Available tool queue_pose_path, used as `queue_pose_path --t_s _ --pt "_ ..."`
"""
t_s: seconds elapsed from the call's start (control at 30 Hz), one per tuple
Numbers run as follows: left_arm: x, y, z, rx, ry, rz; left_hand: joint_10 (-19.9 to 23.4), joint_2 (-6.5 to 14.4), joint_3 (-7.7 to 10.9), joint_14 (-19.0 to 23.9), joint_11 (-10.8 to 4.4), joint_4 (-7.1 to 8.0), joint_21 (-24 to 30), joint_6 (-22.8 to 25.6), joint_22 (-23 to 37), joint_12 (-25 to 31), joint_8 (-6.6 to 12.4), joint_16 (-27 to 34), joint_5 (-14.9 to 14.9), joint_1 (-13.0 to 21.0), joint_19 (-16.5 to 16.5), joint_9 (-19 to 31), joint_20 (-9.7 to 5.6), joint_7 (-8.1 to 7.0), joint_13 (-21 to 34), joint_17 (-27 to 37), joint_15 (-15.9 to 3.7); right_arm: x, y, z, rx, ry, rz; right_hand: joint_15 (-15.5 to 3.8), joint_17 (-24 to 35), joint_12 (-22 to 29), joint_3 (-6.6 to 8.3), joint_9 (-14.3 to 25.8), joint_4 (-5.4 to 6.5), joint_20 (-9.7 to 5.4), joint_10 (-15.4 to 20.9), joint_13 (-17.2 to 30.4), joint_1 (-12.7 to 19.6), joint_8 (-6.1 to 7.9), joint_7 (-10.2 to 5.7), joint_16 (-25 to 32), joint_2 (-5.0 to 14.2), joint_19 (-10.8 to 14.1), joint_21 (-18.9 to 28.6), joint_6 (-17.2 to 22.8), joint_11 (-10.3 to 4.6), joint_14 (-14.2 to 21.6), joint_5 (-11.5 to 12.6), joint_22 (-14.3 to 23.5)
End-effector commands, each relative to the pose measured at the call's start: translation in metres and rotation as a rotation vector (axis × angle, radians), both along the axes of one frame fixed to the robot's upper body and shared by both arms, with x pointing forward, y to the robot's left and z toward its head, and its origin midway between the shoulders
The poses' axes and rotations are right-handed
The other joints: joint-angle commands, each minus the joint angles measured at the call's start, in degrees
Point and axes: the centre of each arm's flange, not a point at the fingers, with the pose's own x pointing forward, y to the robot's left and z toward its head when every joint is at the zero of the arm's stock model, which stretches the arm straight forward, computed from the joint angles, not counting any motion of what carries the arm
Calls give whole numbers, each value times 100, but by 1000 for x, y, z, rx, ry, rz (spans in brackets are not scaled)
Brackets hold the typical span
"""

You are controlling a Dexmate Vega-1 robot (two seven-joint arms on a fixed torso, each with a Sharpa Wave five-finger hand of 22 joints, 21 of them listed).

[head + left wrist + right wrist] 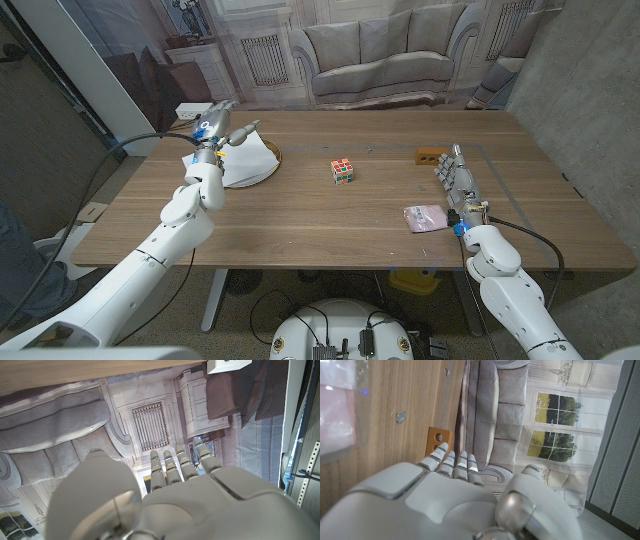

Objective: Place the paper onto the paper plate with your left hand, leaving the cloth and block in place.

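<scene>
Paper [250, 158] is seen lying on the paper plate [268, 172], just under the raised left robot hand [213, 128], fingers apart, empty. Wooden table [330, 225]; sofa-print backdrop [380, 50] behind.

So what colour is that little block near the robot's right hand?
The block is orange-brown with dark holes in its face. It shows best in the right wrist view.

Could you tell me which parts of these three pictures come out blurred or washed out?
Head view: evenly lit and sharp, soft shadows on the table. Left wrist view: left hand up close, blurred. Right wrist view: right hand soft, and the pink cloth a pale, washed-out blur.
</scene>
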Motion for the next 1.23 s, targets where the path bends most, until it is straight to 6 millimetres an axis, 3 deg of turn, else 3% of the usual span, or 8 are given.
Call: queue_pose_path --t_s 0.03,0.7,1.23 --pt "-11 -2 7 20 -4 5 -2 -10 -23 -6 -9 8 61 3 19 46 47 23 60 -28 -26 14 3 -5 11 15 -12 -3 0 -5 4 -5 5 -8 24 17 -48 22 5 8 51 9 28 33 -27 -8 18 12 -30 35 14 51 -9 30" --pt "-27 8 12 14 -18 16 4 -1 -53 12 3 -18 68 30 18 63 68 32 93 -41 -43 10 -4 -4 2 5 -83 -4 8 -14 15 -18 15 -11 25 17 -56 22 4 14 53 9 27 32 -24 -9 22 14 -29 34 6 50 -9 30" --pt "-34 4 11 10 -26 13 12 7 -70 16 4 -32 73 41 18 73 76 34 114 -46 -50 8 -5 1 -4 0 -83 -15 5 -13 9 -28 9 -8 24 17 -62 22 1 16 56 9 30 33 -25 -8 24 13 -30 36 12 52 -9 30"
